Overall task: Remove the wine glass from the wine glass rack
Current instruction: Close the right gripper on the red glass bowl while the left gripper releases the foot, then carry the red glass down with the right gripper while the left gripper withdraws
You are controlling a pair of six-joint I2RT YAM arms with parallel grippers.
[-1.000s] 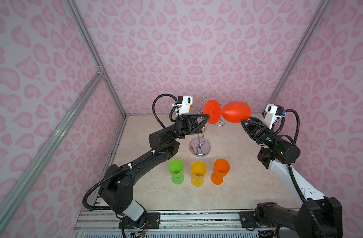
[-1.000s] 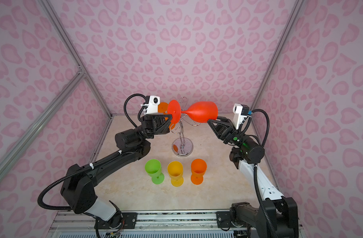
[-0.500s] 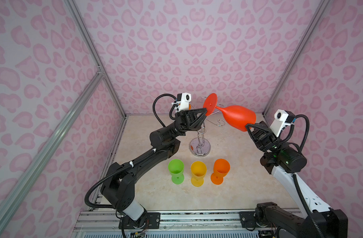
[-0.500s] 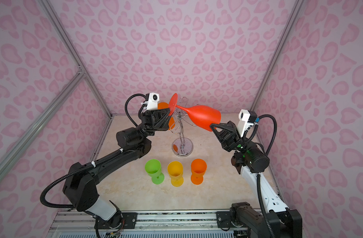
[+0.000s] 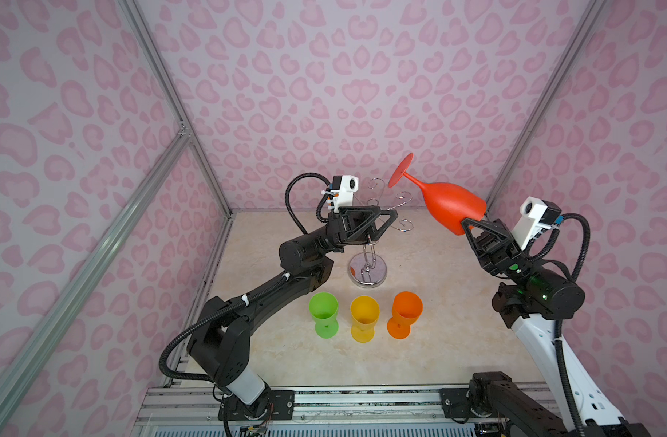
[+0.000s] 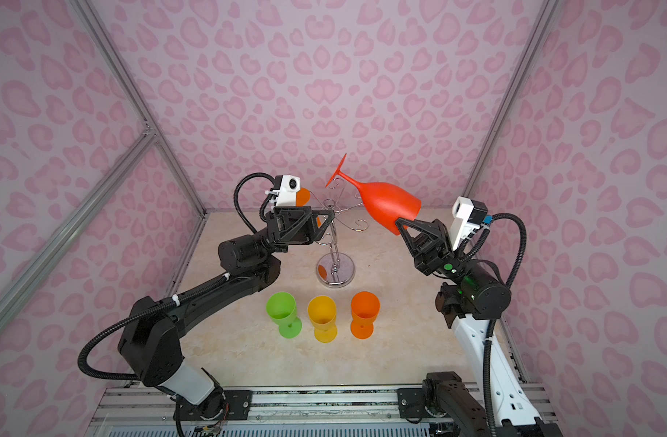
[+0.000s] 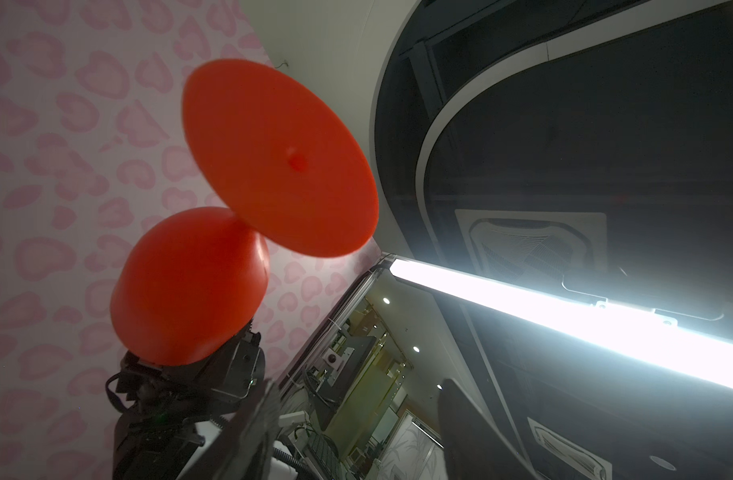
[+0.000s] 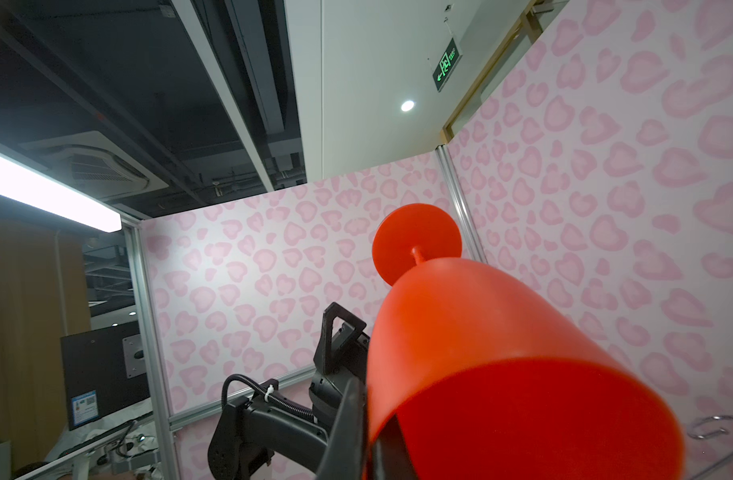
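the left arm [image 5: 286, 283] stretches forward, wrist tilted well upward, left gripper [image 5: 392, 221] with jaws parted and empty. the right arm [image 5: 540, 291] rises steeply, right gripper [image 5: 466, 225] angled upward, pinched shut on the wine glass [image 5: 451, 206] rim.

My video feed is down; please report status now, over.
Left gripper open, empty. Right gripper shut on wine glass rim. Glass tilted, clear of rack. Nothing blocking.

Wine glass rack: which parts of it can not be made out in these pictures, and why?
- Upper post of the wine glass rack: behind the left pincer in a top view.
- Orange object, maybe another glass: mostly behind that pincer in a top view; hanging or not, unclear.
- Right wrist view: only one hook, past the red wine glass, cut by the edge.
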